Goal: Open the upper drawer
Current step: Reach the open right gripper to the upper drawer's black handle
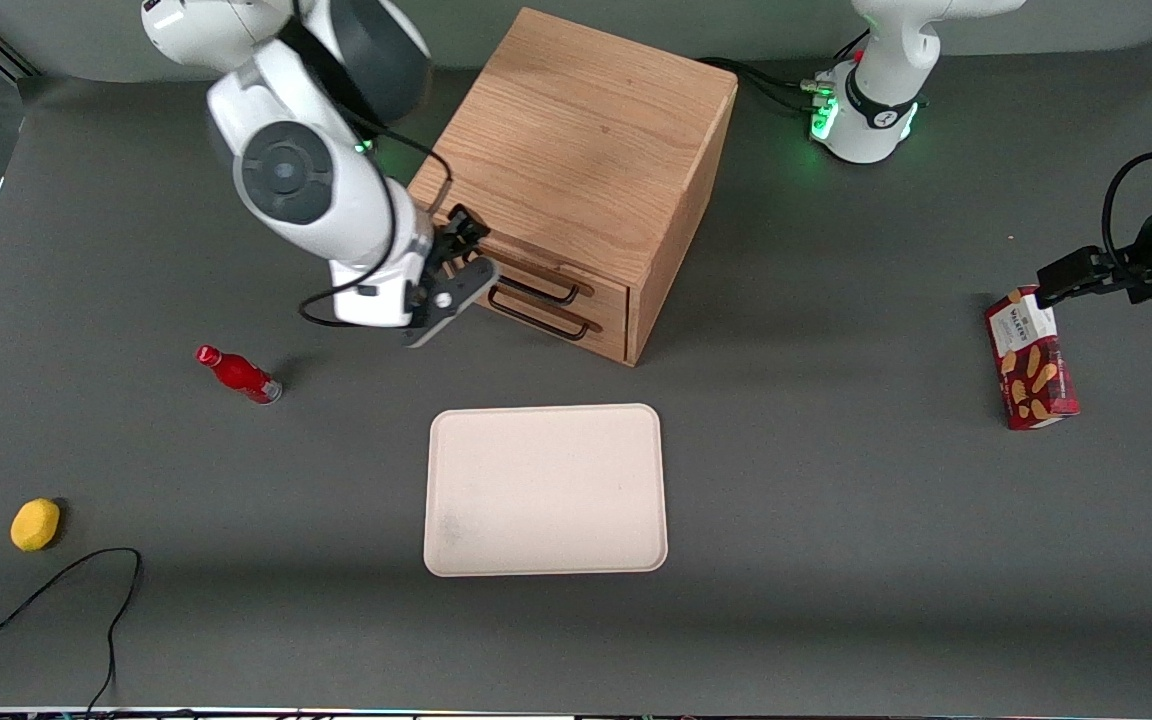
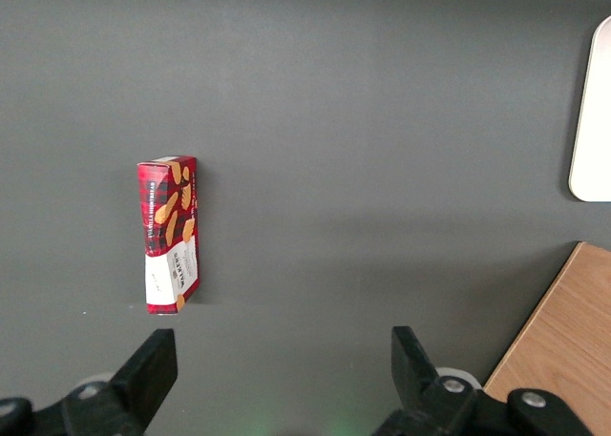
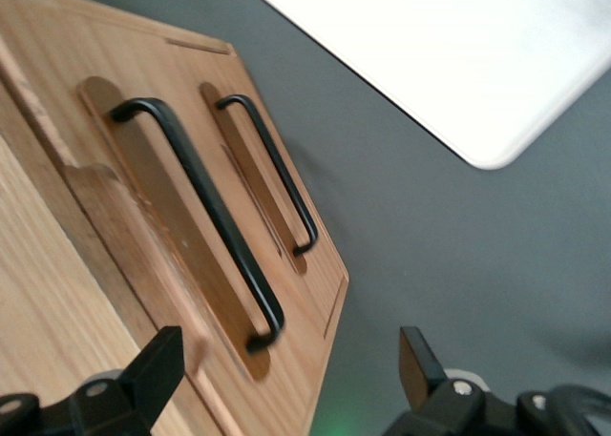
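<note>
We see the cabinet [image 1: 586, 150] standing on the grey table [image 1: 836, 500], a light oak box turned at an angle, farther from the front camera than the pale tray [image 1: 544, 490]. Its front carries two drawers, and the upper drawer [image 1: 604, 283] is the top one: wide, shallow, the same oak grain as the rest, sitting flush with the cabinet front. Across it runs a thin black bar handle [image 1: 546, 291] set over a darker oval recess. In the wrist view we get that handle [image 3: 205, 221] up close, a slim black bar bent in at both ends, with the lower drawer's handle [image 3: 272, 174] alongside it.

The gripper [image 1: 456, 280] hangs just in front of the cabinet, at the end of the drawers nearest the working arm, close to the upper handle. We read its fingers as spread wide and empty: in the wrist view the two dark fingertips [image 3: 158, 364] stand well apart with nothing between them, and the end of the upper handle lies in the gap.

The gripper's dark fingers cover that end of both drawers in the front view, but no finger touches the bar. The wrist view cuts off most of the cabinet and shows only a corner of the tray [image 3: 449, 54].

Elsewhere we spot a red bottle [image 1: 239, 374] lying on its side and a yellow lemon [image 1: 35, 524] toward the working arm's end, and a red biscuit box [image 1: 1031, 358] toward the parked arm's end.
</note>
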Robot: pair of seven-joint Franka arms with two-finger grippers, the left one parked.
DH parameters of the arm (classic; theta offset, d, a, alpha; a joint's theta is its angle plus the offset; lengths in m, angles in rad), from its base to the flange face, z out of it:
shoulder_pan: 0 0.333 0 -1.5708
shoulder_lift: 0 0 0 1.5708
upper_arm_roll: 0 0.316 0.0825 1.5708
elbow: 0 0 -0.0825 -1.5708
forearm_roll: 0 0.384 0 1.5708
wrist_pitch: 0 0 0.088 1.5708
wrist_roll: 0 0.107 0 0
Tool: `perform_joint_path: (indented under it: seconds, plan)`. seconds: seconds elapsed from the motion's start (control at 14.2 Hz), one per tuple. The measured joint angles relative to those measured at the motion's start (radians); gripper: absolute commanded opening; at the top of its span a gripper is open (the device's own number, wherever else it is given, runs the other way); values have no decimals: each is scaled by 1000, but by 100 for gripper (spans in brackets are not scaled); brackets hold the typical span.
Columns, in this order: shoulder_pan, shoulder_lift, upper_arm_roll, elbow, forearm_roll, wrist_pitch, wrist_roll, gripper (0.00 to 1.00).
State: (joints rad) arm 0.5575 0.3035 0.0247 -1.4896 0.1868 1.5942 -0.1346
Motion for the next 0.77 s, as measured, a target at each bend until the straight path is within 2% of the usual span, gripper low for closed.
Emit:
perform_joint_path:
  seconds: [0.42, 0.77]
  plan:
    - [41, 56, -1, 0, -28, 53, -142, 100]
    - [53, 76, -1, -2, -32, 53, -158, 100]
